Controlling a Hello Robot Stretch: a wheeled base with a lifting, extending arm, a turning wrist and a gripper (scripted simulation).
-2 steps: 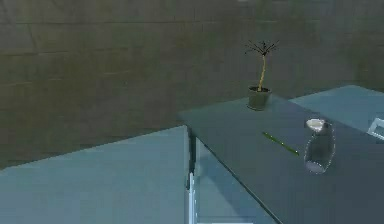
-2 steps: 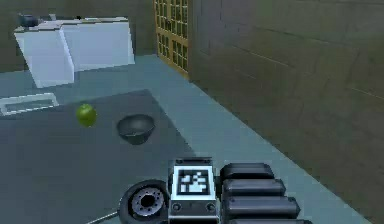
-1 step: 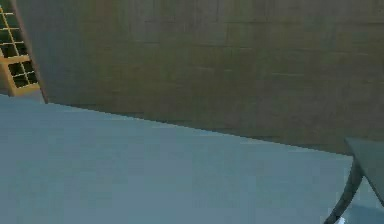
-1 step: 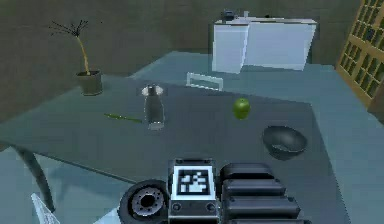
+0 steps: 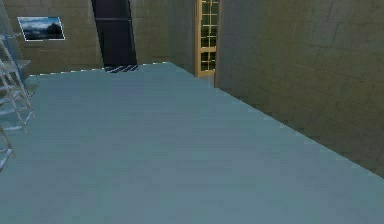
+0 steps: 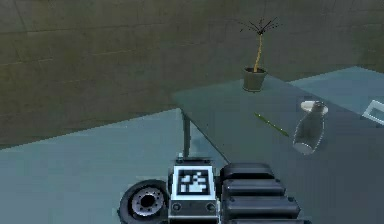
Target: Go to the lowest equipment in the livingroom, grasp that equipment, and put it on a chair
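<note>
At the arm side view's bottom edge sits the arm's dark ribbed end (image 6: 255, 195) with a white marker square (image 6: 195, 182). Left of it is a dark round wheel (image 6: 145, 203), low in the picture. The gripper's far end is not clear enough to make out, so I cannot tell whether it holds anything. Bare blue-grey floor (image 6: 80, 170) lies behind it.
A grey table (image 6: 230, 110) in the arm side view carries a potted dry plant (image 6: 257, 72), a clear glass bottle (image 6: 310, 128), a thin pencil-like stick (image 6: 272, 125) and a light object (image 6: 374, 108) at the right edge. The forward view has open floor (image 5: 150, 140), a dark doorway (image 5: 114, 35), a glazed door (image 5: 208, 38), a wall picture (image 5: 41, 28) and a metal frame (image 5: 12, 85) at the left.
</note>
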